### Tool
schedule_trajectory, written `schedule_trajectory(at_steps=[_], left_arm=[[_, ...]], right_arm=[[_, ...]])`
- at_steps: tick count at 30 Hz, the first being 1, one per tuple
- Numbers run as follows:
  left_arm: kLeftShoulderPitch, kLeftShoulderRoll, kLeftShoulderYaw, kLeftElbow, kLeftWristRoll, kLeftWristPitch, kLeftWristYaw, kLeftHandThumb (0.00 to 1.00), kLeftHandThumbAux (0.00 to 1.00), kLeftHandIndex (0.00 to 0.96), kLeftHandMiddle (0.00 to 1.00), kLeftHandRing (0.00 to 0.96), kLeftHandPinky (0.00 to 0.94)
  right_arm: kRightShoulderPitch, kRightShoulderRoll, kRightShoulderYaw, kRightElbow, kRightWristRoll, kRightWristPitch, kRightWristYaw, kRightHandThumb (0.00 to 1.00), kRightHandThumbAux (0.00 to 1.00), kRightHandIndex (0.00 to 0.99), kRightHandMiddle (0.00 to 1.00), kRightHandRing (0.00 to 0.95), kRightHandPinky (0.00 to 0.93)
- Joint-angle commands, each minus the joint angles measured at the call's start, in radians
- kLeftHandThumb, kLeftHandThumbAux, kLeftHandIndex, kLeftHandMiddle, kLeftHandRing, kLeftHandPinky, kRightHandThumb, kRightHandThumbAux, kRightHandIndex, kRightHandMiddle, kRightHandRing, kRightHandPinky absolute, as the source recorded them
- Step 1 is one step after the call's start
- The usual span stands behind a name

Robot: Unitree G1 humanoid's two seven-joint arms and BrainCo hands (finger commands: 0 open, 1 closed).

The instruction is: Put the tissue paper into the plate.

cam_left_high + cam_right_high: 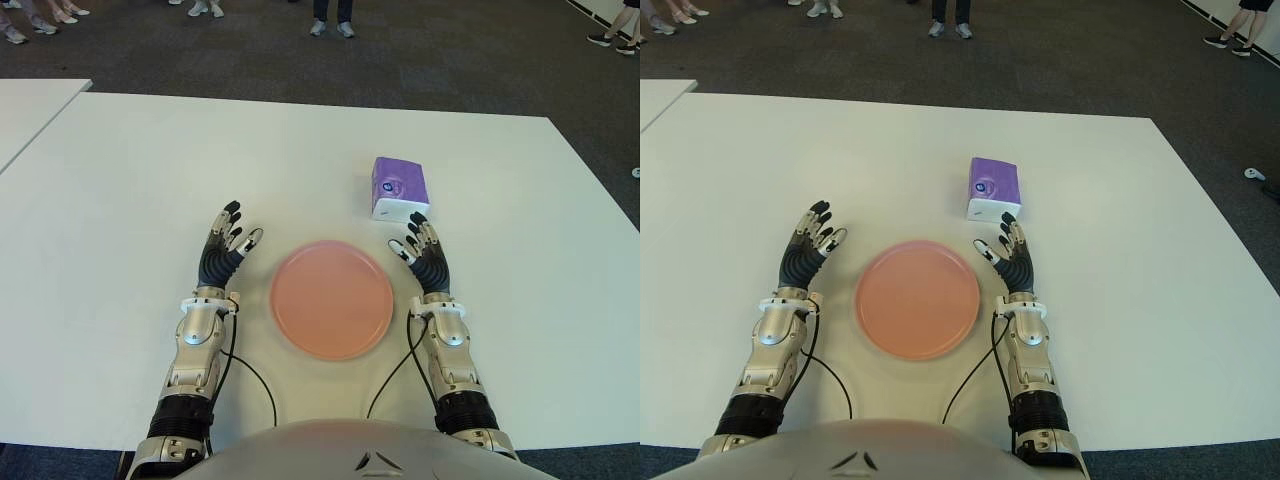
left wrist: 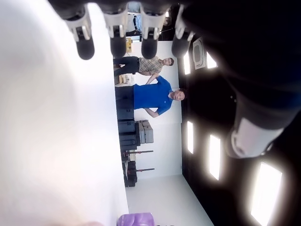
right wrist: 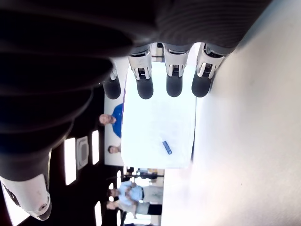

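The right hand point(image 1: 424, 252) shows just right of the plate's far-right edge, fingers extended and relaxed, holding nothing; its own wrist view shows 4 straight fingertips point(image 3: 145, 88) with the tissue pack's white side large and close beyond them. Just beyond those fingertips, on the far side, sits the tissue paper point(image 1: 399, 187), a purple-and-white soft pack lying flat on the white table point(image 1: 520, 300). Hand and pack look close, but I cannot tell whether they touch; the eye views suggest a slim gap.

The left hand point(image 1: 225, 247) shows on the left of the plate, also released and empty, fingers spread and pointing away from the robot. Its wrist view catches the purple pack only at the picture's edge, far off.

Between the 2 hands lies the round pink plate point(image 1: 332, 298), bare, near the robot's body.

As for progress, nothing of the task looks done: the pack is outside the plate, to its far right, and neither hand grips it. What remains, by my reading, is the whole job: reach forward with the right hand, close on the pack, carry it left and nearer, and set it down on the plate.

At the far edge, beyond the table, several people's feet point(image 1: 330, 28) stand on dark carpet.
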Motion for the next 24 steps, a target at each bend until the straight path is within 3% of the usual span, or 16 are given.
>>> schedule_trajectory(at_steps=[1, 24], left_arm=[[0.013, 0.001, 0.002, 0.004, -0.001, 0.005, -0.004, 0.000, 0.591, 0.000, 0.000, 0.000, 0.000], [0.014, 0.004, -0.006, 0.007, 0.017, -0.010, 0.003, 0.000, 0.587, 0.000, 0.000, 0.000, 0.000]], right_arm=[[0.015, 0.004, 0.002, 0.024, 0.000, 0.007, 0.001, 0.000, 0.644, 0.000, 0.000, 0.000, 0.000], [0.014, -0.002, -0.002, 0.028, 0.002, 0.008, 0.005, 0.000, 0.639, 0.000, 0.000, 0.000, 0.000]])
